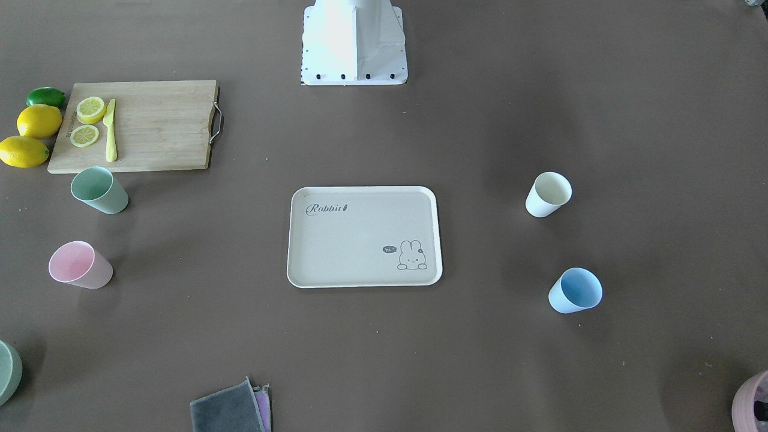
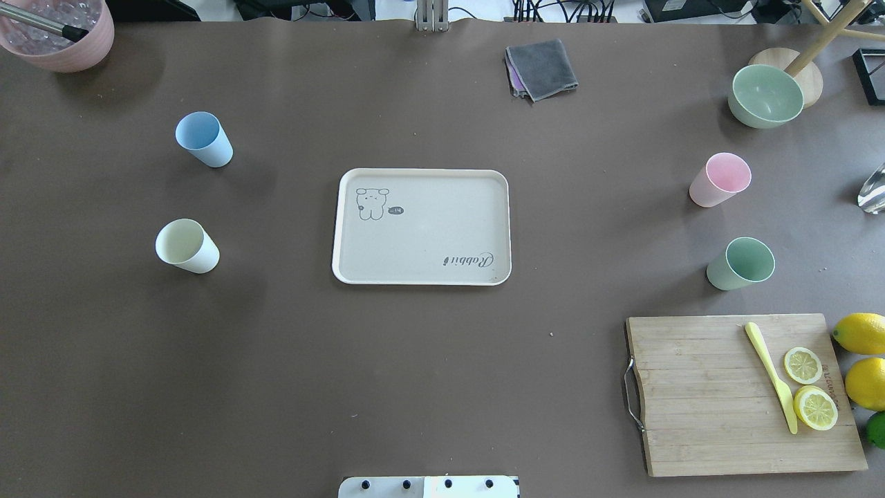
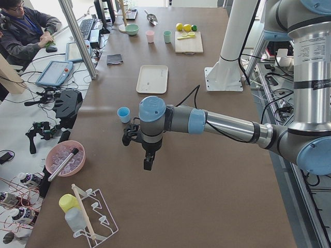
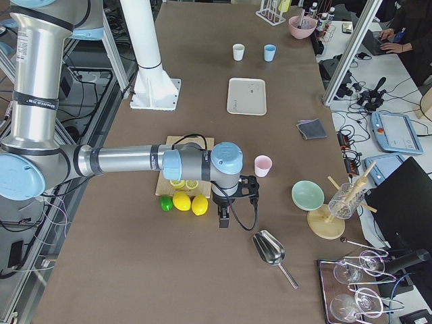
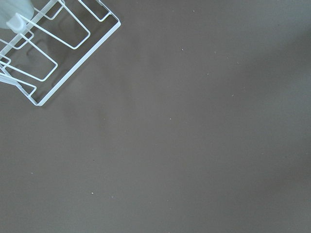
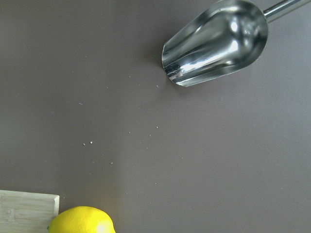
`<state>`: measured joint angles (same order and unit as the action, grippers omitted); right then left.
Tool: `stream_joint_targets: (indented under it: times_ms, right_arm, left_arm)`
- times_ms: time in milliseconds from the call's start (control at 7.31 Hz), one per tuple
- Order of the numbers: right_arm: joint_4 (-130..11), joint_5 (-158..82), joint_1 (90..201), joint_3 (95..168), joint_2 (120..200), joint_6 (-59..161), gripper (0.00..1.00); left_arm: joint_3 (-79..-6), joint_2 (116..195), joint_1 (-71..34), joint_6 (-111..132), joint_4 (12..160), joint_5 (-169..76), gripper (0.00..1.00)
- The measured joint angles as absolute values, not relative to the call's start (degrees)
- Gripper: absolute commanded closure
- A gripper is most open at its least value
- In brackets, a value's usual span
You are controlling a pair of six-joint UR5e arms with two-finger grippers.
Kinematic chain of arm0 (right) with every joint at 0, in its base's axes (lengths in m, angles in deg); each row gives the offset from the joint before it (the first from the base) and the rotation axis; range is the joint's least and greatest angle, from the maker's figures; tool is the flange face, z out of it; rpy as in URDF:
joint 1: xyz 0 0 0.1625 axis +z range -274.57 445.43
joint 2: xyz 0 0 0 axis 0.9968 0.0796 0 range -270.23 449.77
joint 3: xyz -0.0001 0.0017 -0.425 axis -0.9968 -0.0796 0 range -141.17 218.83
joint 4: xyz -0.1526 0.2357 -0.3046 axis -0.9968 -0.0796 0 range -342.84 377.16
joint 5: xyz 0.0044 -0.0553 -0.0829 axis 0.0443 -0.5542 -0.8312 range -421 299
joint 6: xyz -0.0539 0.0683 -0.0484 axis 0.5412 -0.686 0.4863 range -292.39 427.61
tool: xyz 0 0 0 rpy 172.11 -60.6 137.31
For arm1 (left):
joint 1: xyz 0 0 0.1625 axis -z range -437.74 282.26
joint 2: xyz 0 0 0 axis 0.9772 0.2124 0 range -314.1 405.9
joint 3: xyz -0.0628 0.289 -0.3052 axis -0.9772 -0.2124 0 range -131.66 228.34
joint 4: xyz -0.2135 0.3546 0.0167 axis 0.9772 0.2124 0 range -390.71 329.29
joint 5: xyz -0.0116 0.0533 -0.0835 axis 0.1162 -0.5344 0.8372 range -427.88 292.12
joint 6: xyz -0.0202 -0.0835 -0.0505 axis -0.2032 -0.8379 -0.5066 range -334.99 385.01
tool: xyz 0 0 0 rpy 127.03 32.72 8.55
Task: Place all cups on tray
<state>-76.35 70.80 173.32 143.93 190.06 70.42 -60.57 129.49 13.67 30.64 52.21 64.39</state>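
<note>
The beige Rabbit tray (image 1: 360, 240) lies bare at the table's middle, also in the overhead view (image 2: 422, 235). The cream-white cup (image 2: 187, 245) and light blue cup (image 2: 203, 139) stand on the robot's left side. The pink cup (image 2: 720, 180) and mint green cup (image 2: 740, 263) stand on its right side. All stand upright on the table, apart from the tray. My left gripper (image 3: 148, 164) hangs past the blue cup (image 3: 123, 114) near the table's left end. My right gripper (image 4: 224, 219) hangs beside the lemons, near the pink cup (image 4: 262, 165). I cannot tell if either is open.
A wooden cutting board (image 2: 691, 394) with lemon slices and a yellow knife lies near the mint cup, whole lemons (image 2: 861, 333) beside it. A grey-green bowl (image 2: 766, 95), a mauve pot (image 2: 59, 31), a grey cloth (image 2: 541, 68), a metal scoop (image 6: 216, 41) and a wire rack (image 5: 43, 48) stand around the edges.
</note>
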Motion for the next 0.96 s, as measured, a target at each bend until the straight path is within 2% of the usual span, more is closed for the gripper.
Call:
stream_joint_targets:
  times_ms: [684,958]
  right_arm:
    - [-71.65,70.53,173.68,144.91,188.00,69.81,0.00]
    - [-67.18,69.33,173.98,145.01,186.26,69.42,0.00]
  left_arm:
    - [-63.36,130.66,13.54,30.71,53.00,64.22,0.01]
    - [-63.67,132.06,13.58,30.32,58.52,64.11,0.01]
